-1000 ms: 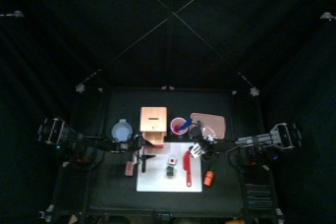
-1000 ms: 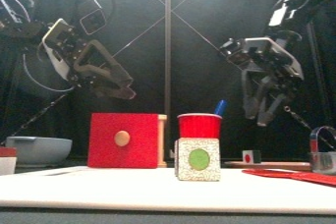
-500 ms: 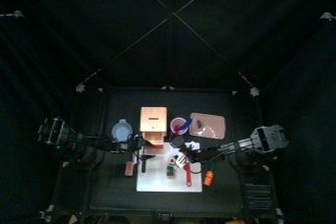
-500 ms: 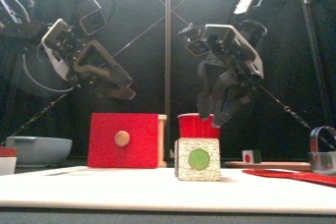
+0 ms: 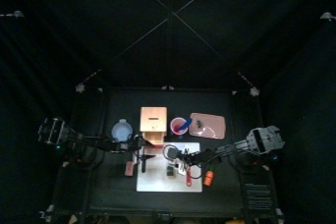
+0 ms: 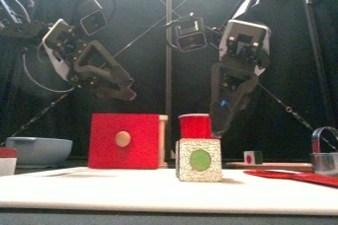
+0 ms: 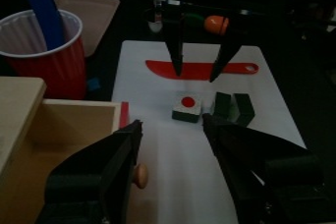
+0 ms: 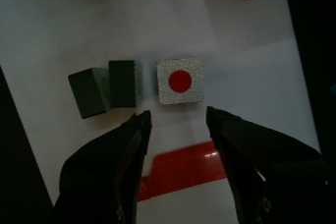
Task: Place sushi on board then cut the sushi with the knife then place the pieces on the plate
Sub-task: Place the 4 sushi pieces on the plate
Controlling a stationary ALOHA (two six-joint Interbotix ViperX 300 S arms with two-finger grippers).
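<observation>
The sushi roll (image 6: pixel 200 160) lies on the white board (image 5: pixel 188 182); its dark blocks (image 8: pixel 102 89) end in a white round-marked face (image 8: pixel 182 79). A red knife (image 7: pixel 197 69) lies flat on the board beside it. My right gripper (image 6: pixel 224 120) hangs open right above the roll, with the roll and knife between its jaws (image 8: pixel 180 118) in the right wrist view. My left gripper (image 7: pixel 175 130) is open and empty, hovering over the board's left end near the wooden box (image 5: pixel 155 125). From the left wrist I see the roll (image 7: pixel 210 107) and the right gripper (image 7: pixel 199 56).
A red cup (image 6: pixel 196 125) holding a blue knife (image 7: pixel 33 2) stands behind the board. The pink tray (image 5: pixel 207 125) is at the back right and the blue-grey bowl (image 5: pixel 122 130) at the left. An orange toy (image 5: pixel 207 177) lies at the board's right end.
My right arm has swung left from the table's right side to above the sushi roll on the board, jaws pointing down. The left arm has stayed still.
</observation>
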